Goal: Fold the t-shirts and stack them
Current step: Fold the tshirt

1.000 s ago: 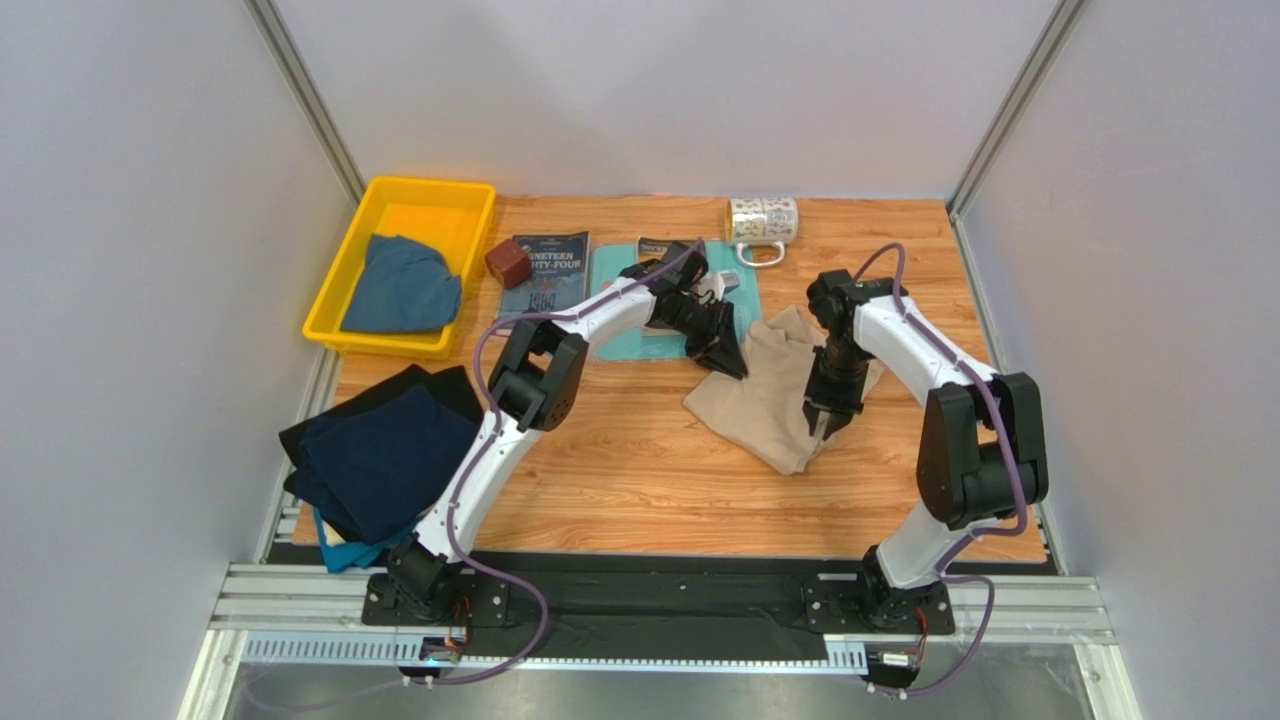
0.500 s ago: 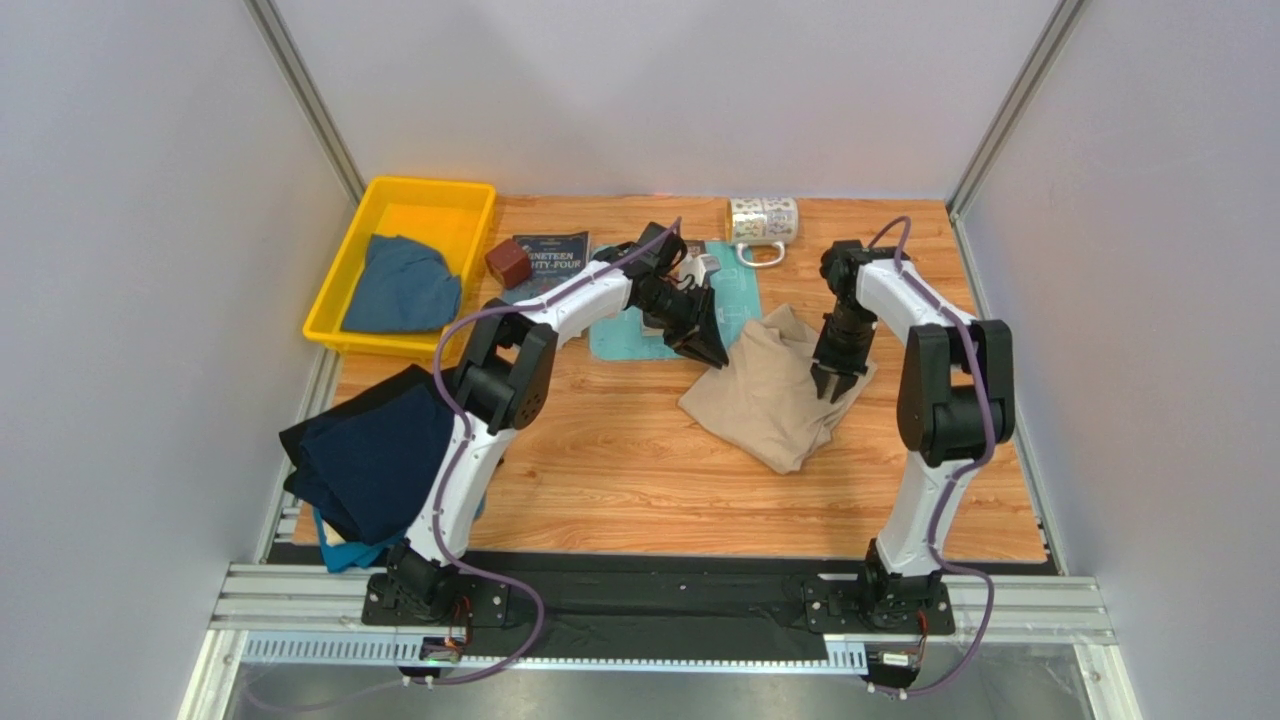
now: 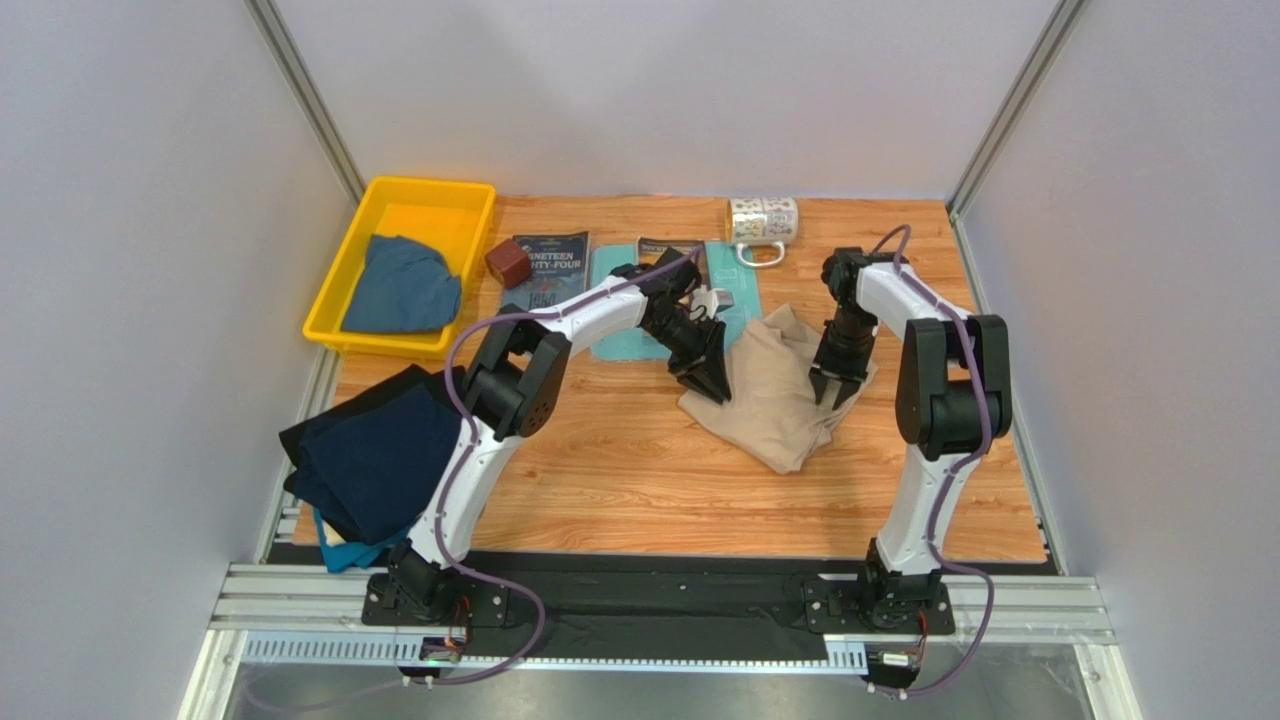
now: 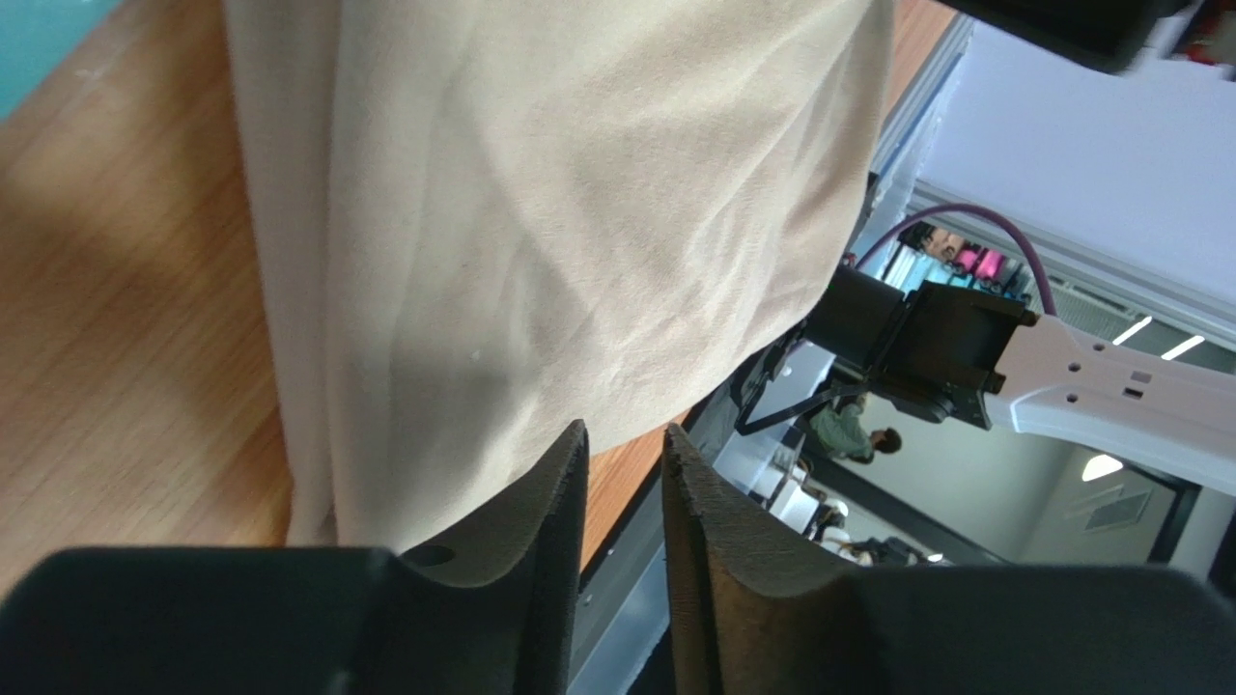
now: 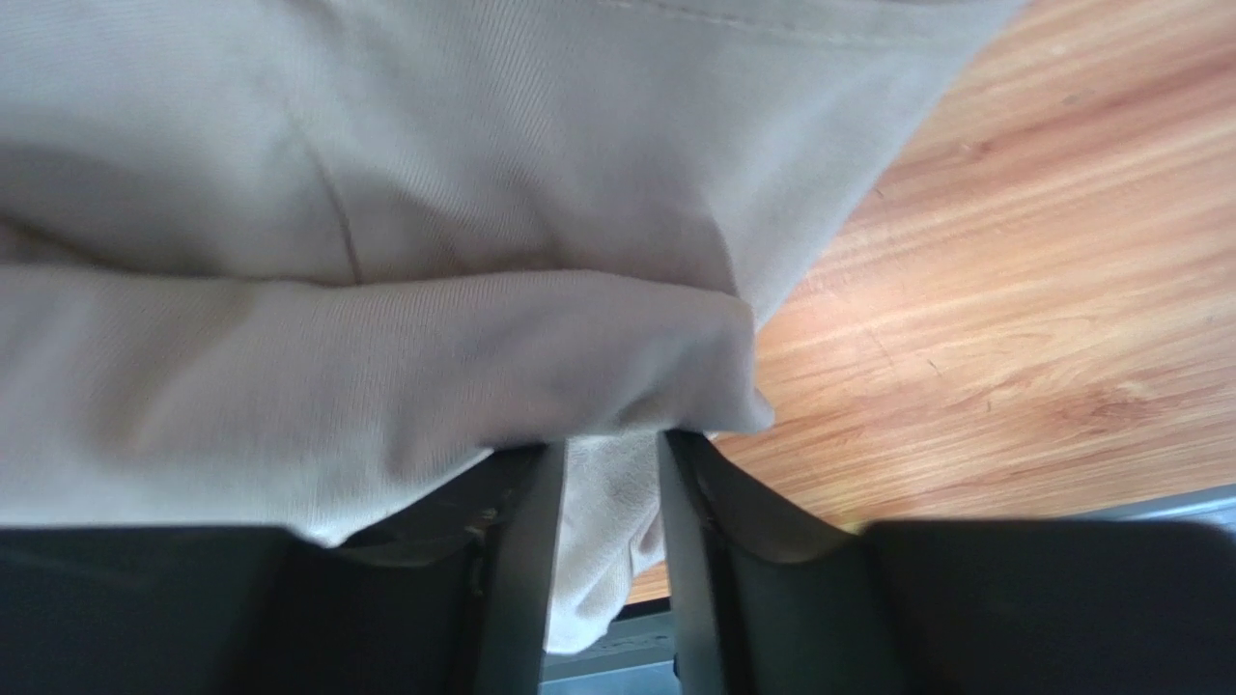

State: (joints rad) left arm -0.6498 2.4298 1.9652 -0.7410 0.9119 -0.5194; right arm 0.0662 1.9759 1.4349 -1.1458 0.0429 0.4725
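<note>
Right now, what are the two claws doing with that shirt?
Right gripper opening at beige t-shirt. Left gripper nearly closed at its edge, grip unclear. Nothing blocking.

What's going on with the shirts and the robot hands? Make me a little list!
Beige t-shirt: crumpled on the table, between the grippers
Right gripper: opening at the beige t-shirt
Left gripper: fingers nearly together at the shirt's edge; grip unclear
Navy t-shirt: at the table's left edge
Blue t-shirt: in the yellow bin
</note>
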